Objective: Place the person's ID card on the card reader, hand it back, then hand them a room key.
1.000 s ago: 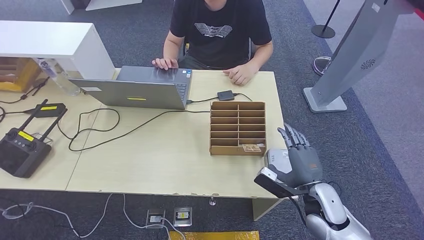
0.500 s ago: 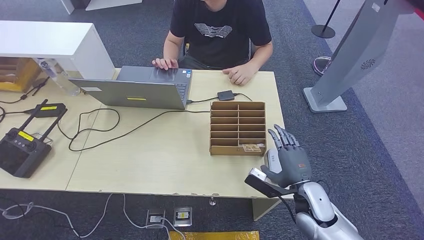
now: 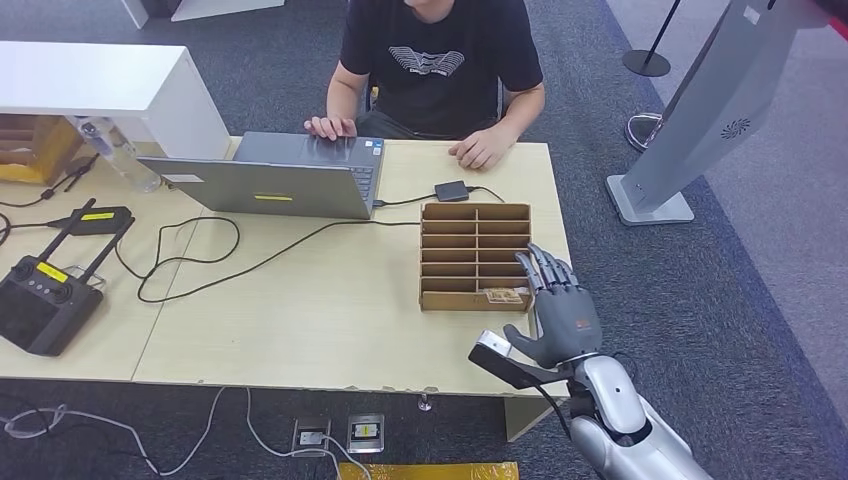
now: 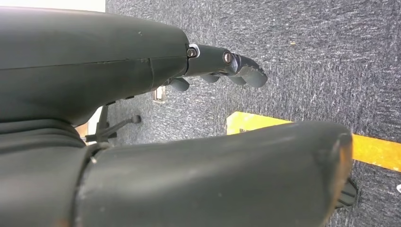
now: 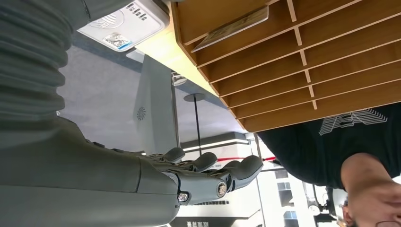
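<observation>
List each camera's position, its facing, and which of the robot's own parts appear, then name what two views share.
Head view: high on the body, looking forward and down at the table, laptop, seated person; right hand enters from below.
Left wrist view: behind the hanging left hand, facing grey carpet and a yellow floor stripe.
Right wrist view: behind the right hand, facing the wooden slotted organizer, turned over.
Shared: head and right wrist views both show the organizer, card reader and person.

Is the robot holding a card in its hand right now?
No, the right hand hovers open-fingered beside the wooden tray, and the one card in view lies in a slot.
</observation>
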Robot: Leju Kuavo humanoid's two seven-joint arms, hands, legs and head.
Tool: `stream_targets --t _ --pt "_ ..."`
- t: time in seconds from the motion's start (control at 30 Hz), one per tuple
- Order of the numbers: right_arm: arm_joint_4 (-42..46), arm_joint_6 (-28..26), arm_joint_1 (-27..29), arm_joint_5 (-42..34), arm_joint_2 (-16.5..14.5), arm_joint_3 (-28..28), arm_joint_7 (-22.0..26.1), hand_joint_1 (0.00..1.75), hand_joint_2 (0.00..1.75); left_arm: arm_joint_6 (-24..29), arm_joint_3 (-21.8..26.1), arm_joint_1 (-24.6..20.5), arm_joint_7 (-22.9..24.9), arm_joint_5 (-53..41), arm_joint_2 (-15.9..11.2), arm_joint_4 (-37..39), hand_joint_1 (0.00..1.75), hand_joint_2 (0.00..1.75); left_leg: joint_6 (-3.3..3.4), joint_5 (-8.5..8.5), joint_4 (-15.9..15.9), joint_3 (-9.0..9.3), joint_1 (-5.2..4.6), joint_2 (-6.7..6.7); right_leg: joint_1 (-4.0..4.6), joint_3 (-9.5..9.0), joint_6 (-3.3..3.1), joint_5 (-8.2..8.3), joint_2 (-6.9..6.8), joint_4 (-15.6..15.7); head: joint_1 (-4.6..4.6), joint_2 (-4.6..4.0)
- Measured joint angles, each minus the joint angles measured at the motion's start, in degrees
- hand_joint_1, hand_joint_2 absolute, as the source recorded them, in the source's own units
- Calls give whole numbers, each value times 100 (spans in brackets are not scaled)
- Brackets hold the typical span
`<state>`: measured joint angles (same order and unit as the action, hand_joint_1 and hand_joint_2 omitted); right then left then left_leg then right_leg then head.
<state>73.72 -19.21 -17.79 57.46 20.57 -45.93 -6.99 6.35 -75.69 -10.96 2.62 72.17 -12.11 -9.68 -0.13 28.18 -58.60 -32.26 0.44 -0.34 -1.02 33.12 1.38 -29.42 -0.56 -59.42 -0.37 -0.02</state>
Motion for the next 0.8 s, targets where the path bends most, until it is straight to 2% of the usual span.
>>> stream_targets --t 0.8 --pt "37 473 31 481 -281 266 -316 0 175 -115 -2 0 -83 -254 -144 2 0 0 -1 0 0 2 0 0 0 0 0 0 2 0 -1 0"
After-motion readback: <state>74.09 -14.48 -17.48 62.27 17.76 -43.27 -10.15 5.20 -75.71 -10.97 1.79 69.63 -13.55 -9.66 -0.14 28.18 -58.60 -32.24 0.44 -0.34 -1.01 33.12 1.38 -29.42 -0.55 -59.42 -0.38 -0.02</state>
